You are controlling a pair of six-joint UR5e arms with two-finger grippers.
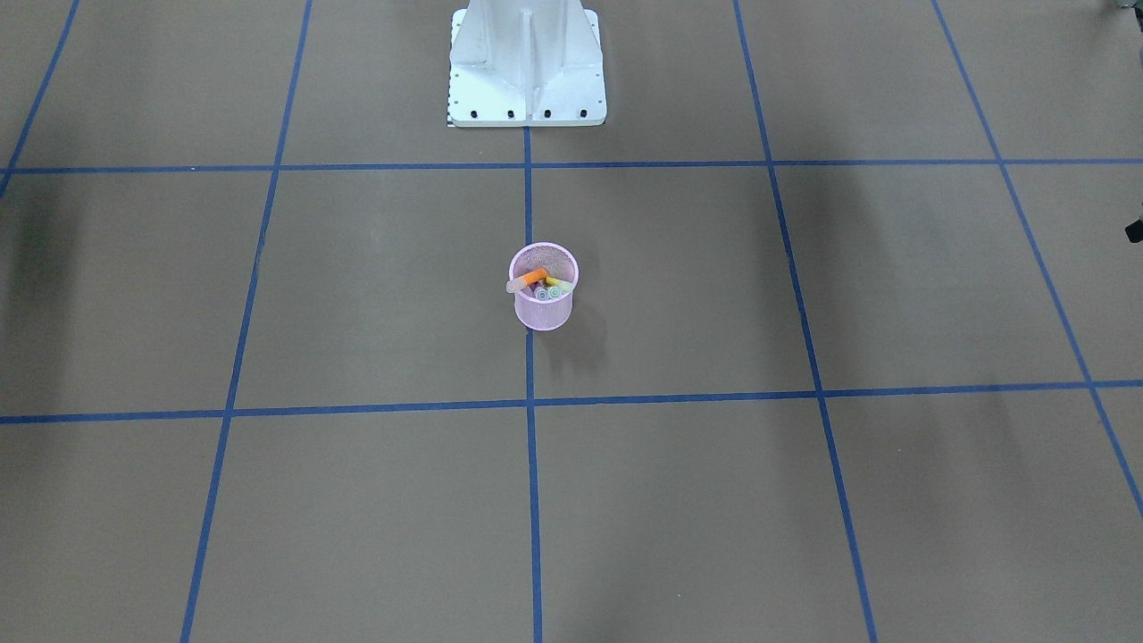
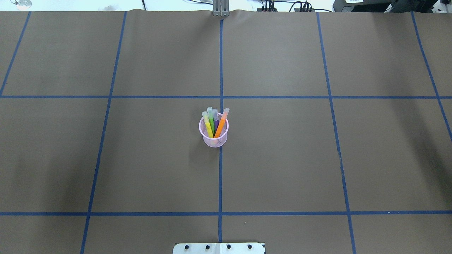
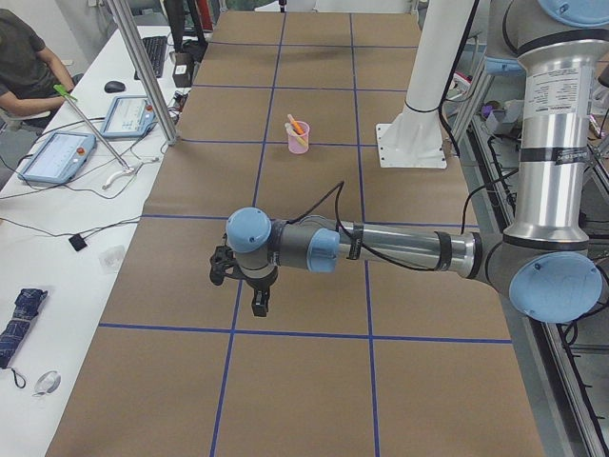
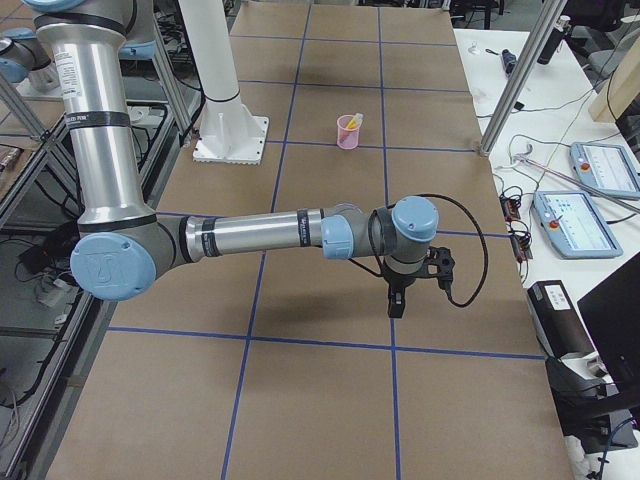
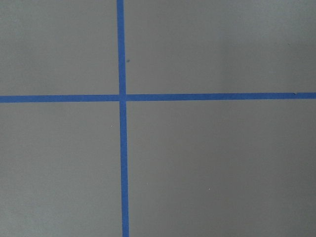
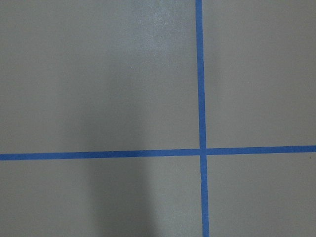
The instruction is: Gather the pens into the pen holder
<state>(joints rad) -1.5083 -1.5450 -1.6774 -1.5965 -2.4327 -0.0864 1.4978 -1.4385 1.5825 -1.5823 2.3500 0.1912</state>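
Note:
The pink mesh pen holder [image 2: 215, 139] stands upright at the table's middle, on a blue tape line; it also shows in the front view [image 1: 543, 309]. Inside it lean the orange pen [image 2: 221, 124], the green pen [image 2: 211, 121], the yellow pen [image 2: 207, 127] and the purple pen [image 2: 215, 119], caps up. My left gripper [image 3: 259, 303] hangs over the table's left end, far from the cup. My right gripper [image 4: 395, 304] hangs over the right end. Both show only in the side views, and both are open. Both wrist views show only brown table and blue tape.
The white robot base [image 1: 527, 71] stands at the table's robot side. A side desk with tablets [image 3: 57, 152], a slanted metal post [image 3: 143, 67] and a seated person [image 3: 19, 67] lie beyond the far edge. Blue tape lines [image 2: 220, 176] grid the brown table.

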